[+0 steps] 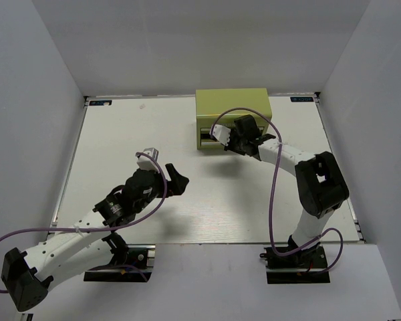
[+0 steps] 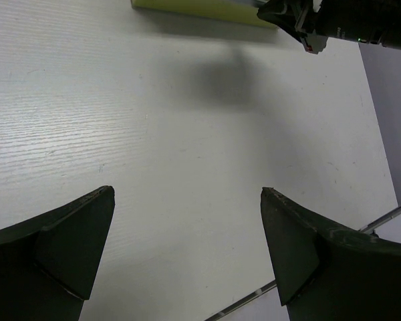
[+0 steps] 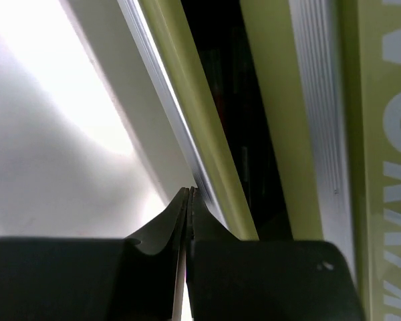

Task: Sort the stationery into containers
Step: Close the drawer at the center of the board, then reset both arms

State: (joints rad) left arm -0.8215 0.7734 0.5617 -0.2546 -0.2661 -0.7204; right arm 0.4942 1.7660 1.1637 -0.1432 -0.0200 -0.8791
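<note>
Your right claw [image 3: 189, 198] is pressed together, tips at a drawer [image 3: 187, 100] edge of the olive chest [image 1: 232, 103]. The drawer looks ajar, inside too dark to read. Left claw [image 2: 187, 200] is spread wide over the table [image 1: 120, 147], well apart from the chest.

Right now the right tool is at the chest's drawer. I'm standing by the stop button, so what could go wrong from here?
1. The right tool is shut, with its tips just at the thin drawer edge. It might slip off and scrape the front.
2. Nothing braces the chest. The left tool hangs open, well away from it, so a push could slide the chest across the table.
</note>
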